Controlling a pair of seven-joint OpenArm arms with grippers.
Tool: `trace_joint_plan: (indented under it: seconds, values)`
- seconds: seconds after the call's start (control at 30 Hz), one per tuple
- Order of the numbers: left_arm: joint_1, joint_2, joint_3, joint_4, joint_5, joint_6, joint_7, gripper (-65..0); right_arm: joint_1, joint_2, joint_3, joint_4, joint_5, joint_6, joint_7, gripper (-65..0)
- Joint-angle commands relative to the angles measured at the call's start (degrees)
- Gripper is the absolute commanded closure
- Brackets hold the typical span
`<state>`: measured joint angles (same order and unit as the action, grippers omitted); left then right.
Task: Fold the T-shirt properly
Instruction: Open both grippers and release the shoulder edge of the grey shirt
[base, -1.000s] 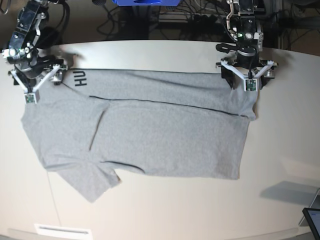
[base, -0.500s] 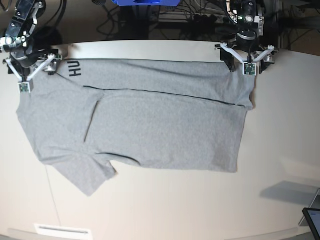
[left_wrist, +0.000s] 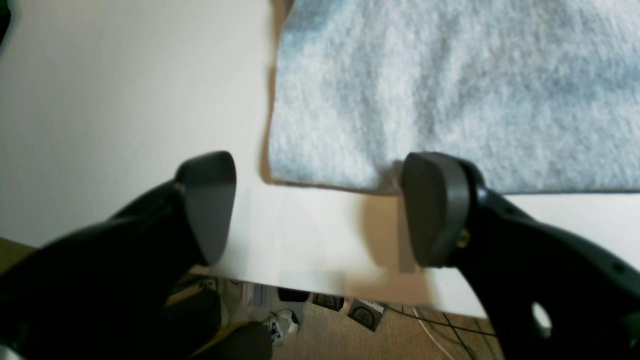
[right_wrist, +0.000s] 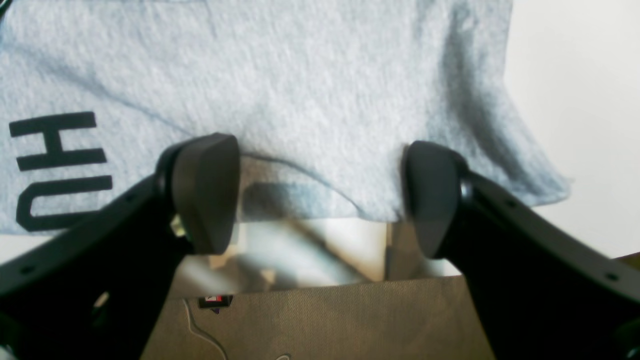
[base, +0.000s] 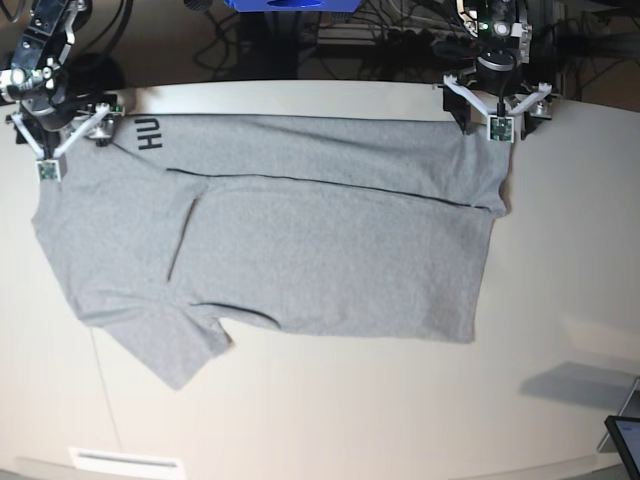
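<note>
With both the left gripper (left_wrist: 320, 210) and right gripper (right_wrist: 320, 192) wide open and empty, the heather-grey cotton T-shirt (base: 300, 240) lies along the white worktop's (base: 330, 420) far edge, where a regrasp risks dragging cloth over.

Black block capitals "HU" stand on the grey T-shirt (right_wrist: 310, 90) near its edge.

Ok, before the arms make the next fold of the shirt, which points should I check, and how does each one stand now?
1. Left tool open, nothing held: ok.
2. Right tool open, nothing held: ok.
3. Large heather-grey cotton T-shirt lies wholly on the pale table: ok.
4. Long side already folded over, crease straight: ok.
5. Lower sleeve tucked in: not ok, it sticks out.
6. Cloth flat under the fold: cannot tell.
</note>
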<state>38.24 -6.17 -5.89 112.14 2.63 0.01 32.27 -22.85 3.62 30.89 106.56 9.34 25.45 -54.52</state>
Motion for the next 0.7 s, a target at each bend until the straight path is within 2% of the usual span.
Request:
trace_joint_plan:
  seconds: [0.0, 0.43, 0.67]
  values:
    - [0.05, -0.29, -0.31, 1.31, 0.49, 0.47, -0.67, -50.2, -0.23, 0.38, 0.36, 0.29, -1.65, 0.09, -2.40, -49.5]
    - [-1.80, -0.20, -0.40, 3.51, 0.49, 0.47, 1.79, -50.2, 1.01, 0.73, 0.36, 3.63, -1.83, 0.09, -2.93, -49.5]
    - [-1.54, 0.06, -0.40, 4.92, 0.49, 0.47, 1.79, -50.2, 2.50, 0.91, 2.29, 6.18, -1.83, 0.09, -7.76, -49.5]
